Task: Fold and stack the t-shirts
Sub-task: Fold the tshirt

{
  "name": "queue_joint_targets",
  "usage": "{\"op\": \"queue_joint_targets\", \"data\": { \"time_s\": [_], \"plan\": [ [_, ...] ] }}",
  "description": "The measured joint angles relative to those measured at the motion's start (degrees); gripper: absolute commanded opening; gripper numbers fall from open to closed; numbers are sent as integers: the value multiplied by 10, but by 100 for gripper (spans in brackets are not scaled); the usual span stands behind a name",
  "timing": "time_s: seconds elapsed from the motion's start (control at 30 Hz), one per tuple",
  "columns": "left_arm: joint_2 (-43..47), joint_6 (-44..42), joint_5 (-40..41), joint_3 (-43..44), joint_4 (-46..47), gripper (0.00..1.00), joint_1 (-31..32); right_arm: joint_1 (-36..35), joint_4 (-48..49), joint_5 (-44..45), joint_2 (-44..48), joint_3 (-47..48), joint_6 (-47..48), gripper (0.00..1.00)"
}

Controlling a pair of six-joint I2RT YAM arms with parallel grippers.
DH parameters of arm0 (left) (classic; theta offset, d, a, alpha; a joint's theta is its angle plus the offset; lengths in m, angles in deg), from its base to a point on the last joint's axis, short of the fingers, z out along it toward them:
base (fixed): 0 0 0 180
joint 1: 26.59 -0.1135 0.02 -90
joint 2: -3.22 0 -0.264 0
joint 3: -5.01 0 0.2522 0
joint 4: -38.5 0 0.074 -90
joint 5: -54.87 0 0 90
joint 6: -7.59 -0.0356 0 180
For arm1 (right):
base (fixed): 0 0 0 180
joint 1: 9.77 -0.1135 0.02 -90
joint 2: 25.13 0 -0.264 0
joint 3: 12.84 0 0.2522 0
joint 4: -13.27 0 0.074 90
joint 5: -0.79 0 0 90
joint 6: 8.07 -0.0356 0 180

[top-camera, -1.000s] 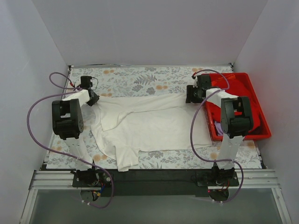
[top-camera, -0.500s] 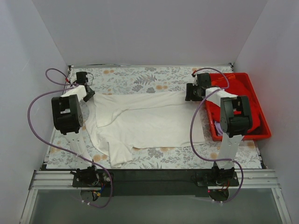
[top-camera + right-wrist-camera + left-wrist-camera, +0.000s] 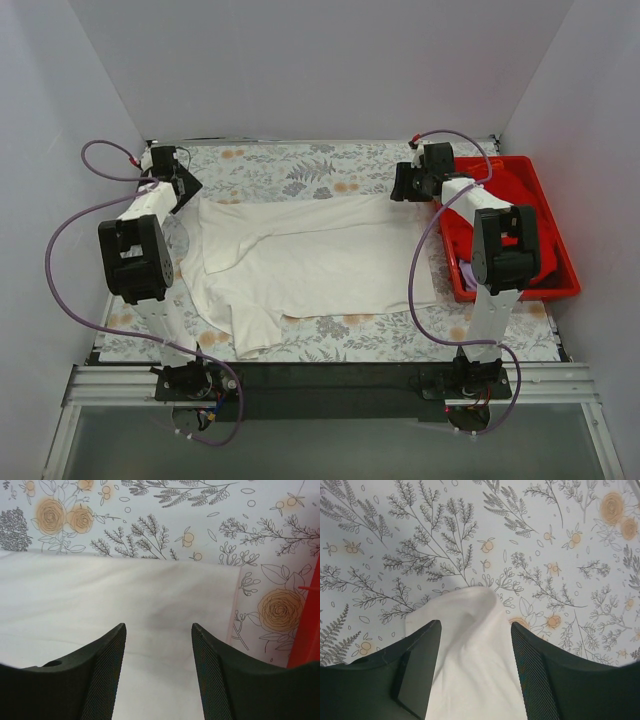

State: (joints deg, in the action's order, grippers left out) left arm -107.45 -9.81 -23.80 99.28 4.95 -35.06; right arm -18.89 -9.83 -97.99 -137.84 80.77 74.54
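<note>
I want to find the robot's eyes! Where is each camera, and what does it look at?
Top: high behind left arm and right arm, facing down on white shirt, red tray.
Left wrist: looks down past left fingers at a shirt corner.
Right wrist: down past right fingers at the shirt's edge near the tray.
All share the shirt.

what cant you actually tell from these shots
- Tray contents: in the top view the right arm covers much of it. A purple scrap shows but is unidentifiable.
- Second shirt: seen in no view.
</note>
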Motion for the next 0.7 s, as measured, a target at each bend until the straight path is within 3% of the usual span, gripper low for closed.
{"op": "queue_joint_targets", "data": {
  "time_s": [0.27,0.47,0.6,0.7],
  "plan": [
    [-14,0,-23,3,7,52,0,0,4,-18,-7,10,-6,61],
    [-56,-2,-37,22,9,37,0,0,4,-17,-31,10,-14,61],
    [-78,-3,-40,24,10,23,0,0,5,-13,-37,10,-14,61],
    [-94,-6,-37,28,14,6,0,1,9,-5,-41,5,-14,61]
  ]
}}
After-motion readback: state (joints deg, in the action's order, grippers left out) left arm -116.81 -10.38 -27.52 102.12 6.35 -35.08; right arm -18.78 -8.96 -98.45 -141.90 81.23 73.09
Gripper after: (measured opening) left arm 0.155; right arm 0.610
